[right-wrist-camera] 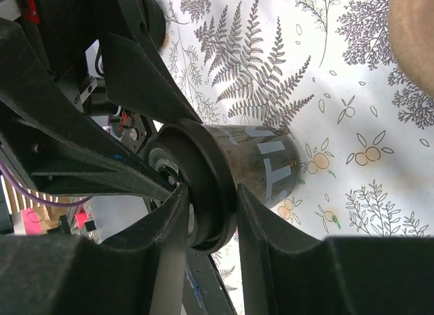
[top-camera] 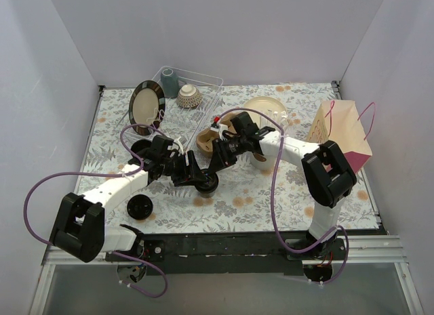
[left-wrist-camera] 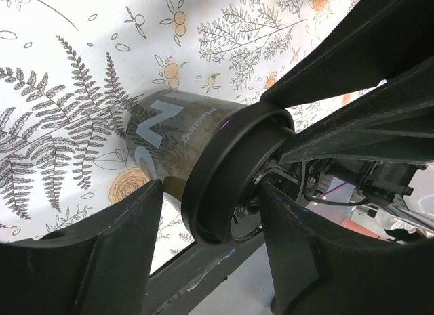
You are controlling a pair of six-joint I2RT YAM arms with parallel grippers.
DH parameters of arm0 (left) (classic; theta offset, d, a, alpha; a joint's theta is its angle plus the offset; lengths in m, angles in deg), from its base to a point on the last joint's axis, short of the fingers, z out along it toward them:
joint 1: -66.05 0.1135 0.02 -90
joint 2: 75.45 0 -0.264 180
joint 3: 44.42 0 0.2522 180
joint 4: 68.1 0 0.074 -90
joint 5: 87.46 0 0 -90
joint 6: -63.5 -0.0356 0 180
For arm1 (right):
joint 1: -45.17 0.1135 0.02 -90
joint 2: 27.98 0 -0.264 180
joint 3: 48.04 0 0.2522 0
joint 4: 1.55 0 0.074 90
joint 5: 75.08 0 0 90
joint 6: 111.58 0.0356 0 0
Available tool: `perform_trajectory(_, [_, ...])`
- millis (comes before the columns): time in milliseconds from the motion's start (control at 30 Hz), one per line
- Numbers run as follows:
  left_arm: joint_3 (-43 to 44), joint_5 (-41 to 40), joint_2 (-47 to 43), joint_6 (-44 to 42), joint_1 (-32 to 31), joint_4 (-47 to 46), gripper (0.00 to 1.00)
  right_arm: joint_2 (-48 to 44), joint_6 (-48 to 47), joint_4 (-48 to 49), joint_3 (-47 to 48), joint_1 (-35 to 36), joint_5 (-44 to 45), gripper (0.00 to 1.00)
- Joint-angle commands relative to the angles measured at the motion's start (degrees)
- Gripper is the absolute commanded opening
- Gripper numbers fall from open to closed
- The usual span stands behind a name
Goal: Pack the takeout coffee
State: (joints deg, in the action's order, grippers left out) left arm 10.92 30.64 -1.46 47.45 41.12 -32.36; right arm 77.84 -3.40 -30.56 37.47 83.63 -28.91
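Note:
A takeout coffee cup (top-camera: 207,184) with a dark printed wall and a round black lid sits between both grippers at the middle of the table. In the right wrist view my right gripper (right-wrist-camera: 211,193) is shut on the cup (right-wrist-camera: 268,162), its fingers pinching the lid rim. In the left wrist view my left gripper (left-wrist-camera: 210,193) straddles the same lid (left-wrist-camera: 217,186). Both fingers are closed on the lidded cup, one on each side. From above, the left gripper (top-camera: 195,177) comes from the left and the right gripper (top-camera: 217,171) from the right. A second black-lidded cup (top-camera: 140,151) stands partly hidden behind the left arm.
A loose flat black lid (top-camera: 139,208) lies near the front left. A paper bag with pink handles (top-camera: 342,133) stands at the right. A brown cardboard carrier (top-camera: 207,139) is behind the grippers. A clear tray (top-camera: 203,81) with a grey cup, a dark plate (top-camera: 146,105) and a pale bowl (top-camera: 264,108) stand at the back.

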Motion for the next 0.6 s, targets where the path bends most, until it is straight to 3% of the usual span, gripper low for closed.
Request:
perform_trajectory(0, [-2.56,-7.45,2.38,-1.10,-0.21,7.11,0.56,3.25,-3.24,-7.33,-3.99,0.83,8.15,0.31])
perform_trajectory(267, [-3.00,-5.69,-0.87,5.66,-0.21,7.99,0.55,0.62,2.99,-11.91,10.59,0.30,6.04,0.60])
perform_trajectory(467, [-2.65,-5.25,0.62,6.82,-0.21,8.87,0.55,-3.77,7.39,-8.59,7.28,0.30,5.43,0.70])
perform_trajectory(567, [-2.04,-6.12,0.10,6.29,-0.21,8.78,0.56,-4.92,7.14,-7.61,4.72,0.30,5.69,0.70])
